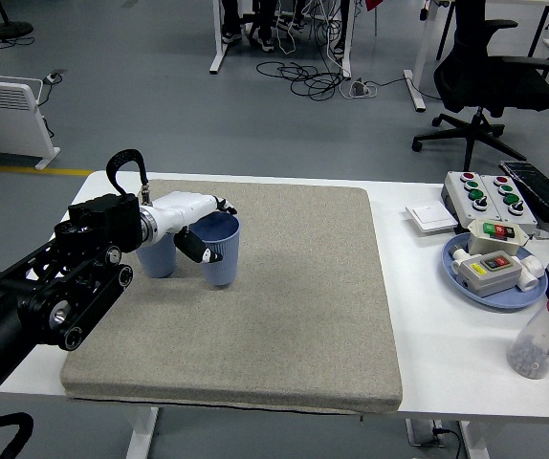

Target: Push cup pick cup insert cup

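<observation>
Now the left hand (195,222), white with black fingertips, is closed around a pale blue cup (221,249) on the grey mat (274,306): its thumb lies against the cup's near outer wall while the other fingers reach over the rim at the far side, so the cup is pinched between them. That cup is a plain tapered plastic tumbler, wider at the mouth than at the base, faintly ribbed along its wall, open side up with a darker blue inside, and it stands upright or nearly so in the mat's far left part. Just to its left, half hidden behind the wrist, a second blue cup (158,258) of the same colour stands on the mat; whether the two touch cannot be told. The black left arm (45,296) runs from the mat's near left corner up to the hand. Well to the right of the mat, on the white table (418,287), a blue plate (466,282) carries a button box, more button boxes (485,196) lie beyond it, and a clear bottle with a red cap (545,335) stands nearer the front edge.
</observation>
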Action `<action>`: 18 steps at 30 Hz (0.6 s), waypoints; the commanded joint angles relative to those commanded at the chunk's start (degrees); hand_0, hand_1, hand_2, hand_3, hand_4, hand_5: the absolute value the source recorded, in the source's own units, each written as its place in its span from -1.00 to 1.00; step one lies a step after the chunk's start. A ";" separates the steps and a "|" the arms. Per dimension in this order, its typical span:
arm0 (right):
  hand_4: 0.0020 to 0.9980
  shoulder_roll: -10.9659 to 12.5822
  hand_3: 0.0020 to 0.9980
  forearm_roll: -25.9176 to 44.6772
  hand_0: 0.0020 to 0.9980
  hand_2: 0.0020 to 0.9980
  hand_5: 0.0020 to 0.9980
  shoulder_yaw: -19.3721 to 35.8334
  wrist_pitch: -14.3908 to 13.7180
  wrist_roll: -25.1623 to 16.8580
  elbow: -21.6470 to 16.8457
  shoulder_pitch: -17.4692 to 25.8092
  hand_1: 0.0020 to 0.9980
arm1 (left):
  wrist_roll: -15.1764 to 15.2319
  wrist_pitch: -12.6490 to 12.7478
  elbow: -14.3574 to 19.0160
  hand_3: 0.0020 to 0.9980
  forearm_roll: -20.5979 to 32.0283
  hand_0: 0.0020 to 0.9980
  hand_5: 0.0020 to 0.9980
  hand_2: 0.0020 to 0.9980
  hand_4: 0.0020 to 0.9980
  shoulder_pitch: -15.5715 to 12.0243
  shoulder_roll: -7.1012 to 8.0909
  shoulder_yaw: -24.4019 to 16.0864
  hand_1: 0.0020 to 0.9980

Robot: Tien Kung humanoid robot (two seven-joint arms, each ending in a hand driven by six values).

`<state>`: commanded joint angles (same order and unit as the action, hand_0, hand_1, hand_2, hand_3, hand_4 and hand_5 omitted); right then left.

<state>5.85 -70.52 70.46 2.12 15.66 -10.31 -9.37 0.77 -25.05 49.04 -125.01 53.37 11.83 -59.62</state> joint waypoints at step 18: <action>-0.80 0.17 0.17 0.10 0.45 0.34 0.07 0.77 -0.08 -0.01 0.00 -0.04 0.32 | -5.94 -7.75 11.78 0.18 3.25 0.05 -0.99 0.05 -0.01 3.37 9.92 -7.09 0.11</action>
<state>6.02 -70.42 71.23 2.04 15.64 -10.31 -9.41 -5.17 -32.81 60.81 -121.76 56.73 21.75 -66.71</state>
